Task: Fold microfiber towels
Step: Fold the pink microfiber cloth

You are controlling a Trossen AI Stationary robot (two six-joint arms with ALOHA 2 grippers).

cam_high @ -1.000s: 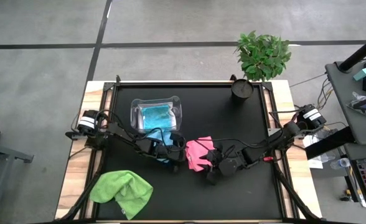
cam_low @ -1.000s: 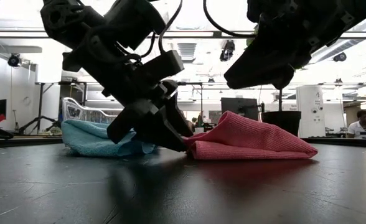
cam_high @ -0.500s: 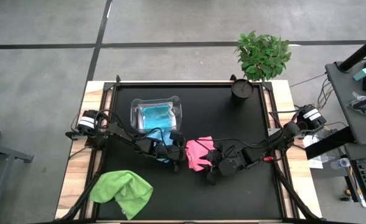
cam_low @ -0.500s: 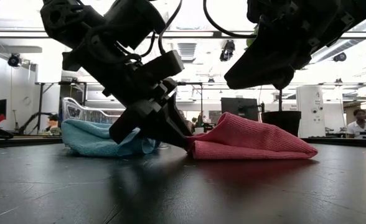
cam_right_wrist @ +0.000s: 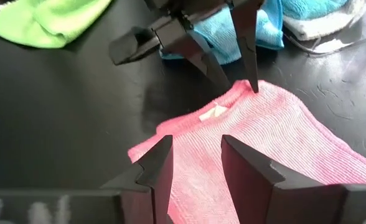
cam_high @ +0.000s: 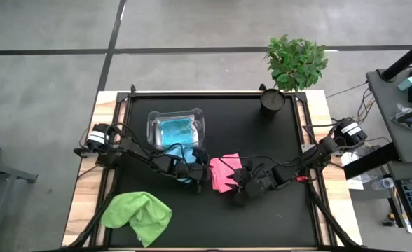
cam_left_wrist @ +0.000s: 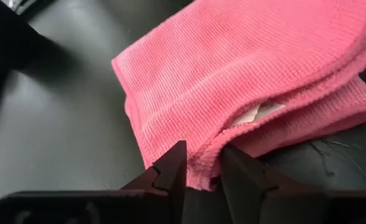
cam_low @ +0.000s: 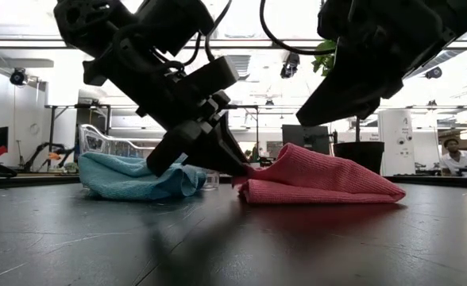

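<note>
Pink towel (cam_high: pixel 223 172) lies folded mid-table, its edge pinched between the left gripper (cam_left_wrist: pixel 201 171) fingers. Right gripper (cam_right_wrist: pixel 192 158) hovers just over the towel's other side, fingers parted, holding nothing. A light blue towel (cam_low: pixel 130 176) lies beside the clear tub (cam_high: pixel 176 127), which holds another. The lime green towel (cam_high: pixel 137 215) sits crumpled at the near left corner.

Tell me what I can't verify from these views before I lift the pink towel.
- Left gripper on the pink towel edge: layers pinched hidden by its fingers.
- Right gripper: exact height over towel unclear, low view gives no scale.
- Clear tub: towel count inside too small, high view.
</note>
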